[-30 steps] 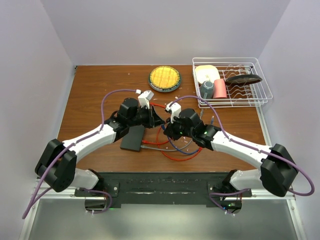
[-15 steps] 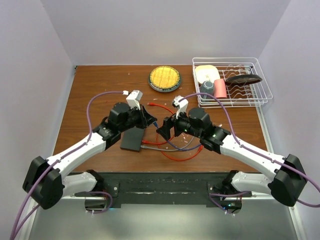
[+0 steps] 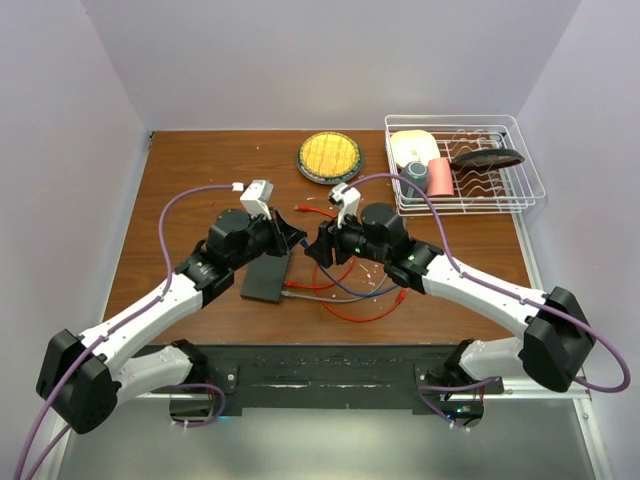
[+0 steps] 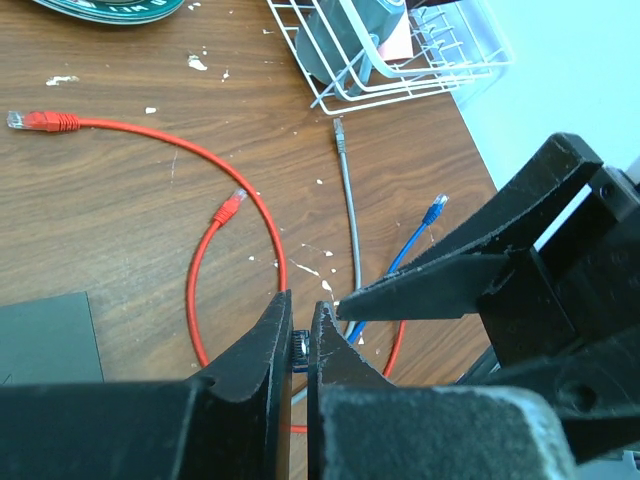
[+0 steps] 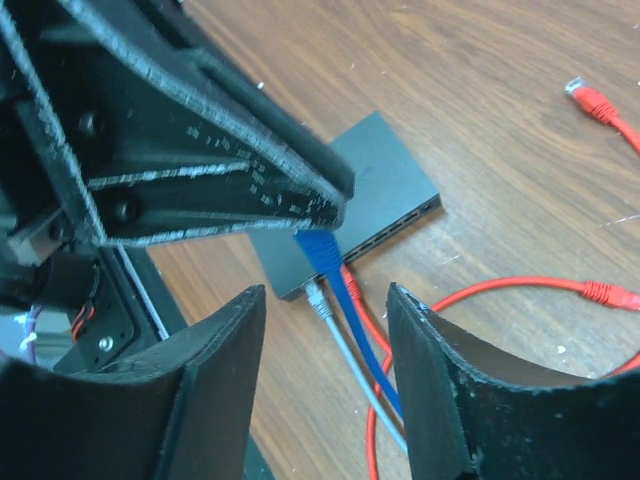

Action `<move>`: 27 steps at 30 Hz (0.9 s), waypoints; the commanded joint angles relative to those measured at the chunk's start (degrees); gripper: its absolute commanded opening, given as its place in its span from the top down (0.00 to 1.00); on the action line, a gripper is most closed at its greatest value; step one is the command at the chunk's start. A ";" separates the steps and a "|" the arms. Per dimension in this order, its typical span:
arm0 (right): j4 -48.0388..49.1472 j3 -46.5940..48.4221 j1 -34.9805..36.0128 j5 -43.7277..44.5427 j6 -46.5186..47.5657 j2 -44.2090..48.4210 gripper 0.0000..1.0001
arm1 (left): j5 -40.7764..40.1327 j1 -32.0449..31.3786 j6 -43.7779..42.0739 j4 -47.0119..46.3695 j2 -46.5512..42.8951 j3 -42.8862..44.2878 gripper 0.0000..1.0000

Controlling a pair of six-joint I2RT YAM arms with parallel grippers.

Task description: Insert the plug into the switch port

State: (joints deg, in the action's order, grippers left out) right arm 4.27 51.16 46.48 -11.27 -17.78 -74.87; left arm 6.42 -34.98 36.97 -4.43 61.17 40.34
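Holding the blue plug (image 5: 318, 247) in the left gripper (image 4: 300, 305) well above the socket edge of the switch (image 5: 385, 165)
Left gripper jaws pinched together on the blue plug, with the blue cable (image 5: 362, 335) trailing down from it; plug hangs over the port edge, not touching a port. Switch lies flat on the counter (image 4: 120, 230) under the left gripper, and a grey cable (image 5: 330, 320) ends at that same edge. Right gripper (image 5: 325, 292) is just beside the left one, jaws apart, nothing clamped. Red cables (image 4: 195, 150) loop on the counter right of the switch
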 commanded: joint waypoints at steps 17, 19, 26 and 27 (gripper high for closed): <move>0.74 3.51 0.01 -1.03 2.49 -2.82 0.49 | -0.53 0.27 1.26 -2.43 0.53 0.00 1.00; 1.00 3.51 0.02 -1.30 2.31 -3.18 0.50 | -0.26 0.18 1.26 -2.52 0.71 0.09 1.00; 2.06 3.34 0.02 -1.56 2.05 -4.14 0.54 | 0.18 0.18 1.26 -2.87 0.97 0.27 1.00; 2.14 3.34 0.02 -1.65 2.14 -4.40 0.55 | 0.44 0.26 1.17 -2.87 0.97 0.27 1.00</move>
State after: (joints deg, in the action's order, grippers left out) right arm 3.97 53.60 46.48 -11.73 -16.40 -78.61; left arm 6.24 -34.98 37.93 -4.69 61.93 40.34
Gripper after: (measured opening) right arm 0.468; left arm 0.077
